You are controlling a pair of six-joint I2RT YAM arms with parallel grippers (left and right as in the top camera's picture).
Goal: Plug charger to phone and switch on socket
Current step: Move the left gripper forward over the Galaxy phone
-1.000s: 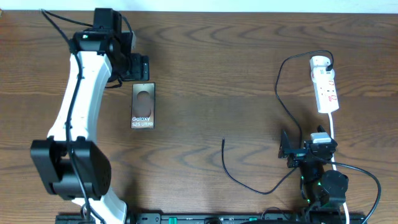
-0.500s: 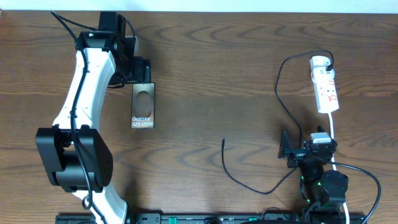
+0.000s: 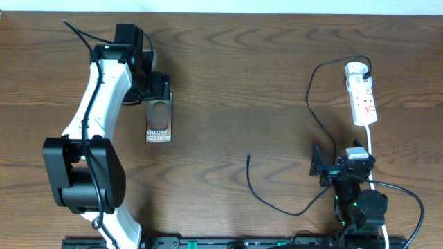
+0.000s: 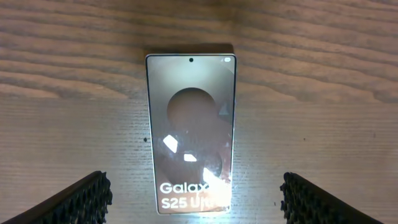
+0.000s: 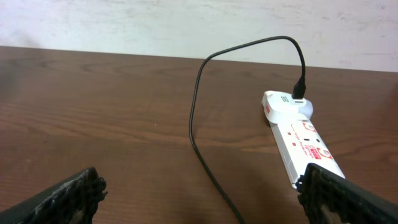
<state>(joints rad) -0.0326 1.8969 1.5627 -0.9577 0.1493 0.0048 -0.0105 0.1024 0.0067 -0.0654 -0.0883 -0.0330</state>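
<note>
The phone [image 3: 158, 119] lies flat on the table, a dark brown rectangle with white lettering. My left gripper [image 3: 158, 87] hangs over it, open. In the left wrist view its fingertips [image 4: 87, 199] flank the lettered end of the phone [image 4: 189, 124] with wide gaps and hold nothing. The charger [image 5: 193, 118] is a thin black cable; its connector tip [image 3: 249, 158] lies loose mid-table and its plug [image 5: 298, 93] sits in the socket [image 3: 363, 97]. My right gripper [image 3: 320, 169] rests open near the front right, facing the socket [image 5: 308, 146].
The white cord [image 3: 371, 149] of the socket runs from it toward the right arm's base. The charger cable loops beneath the right gripper. The table's far edge meets a pale wall [image 5: 155, 25].
The left arm has swung right and toward the phone, lowering its open gripper a little. The right arm, cable and socket have not moved.
</note>
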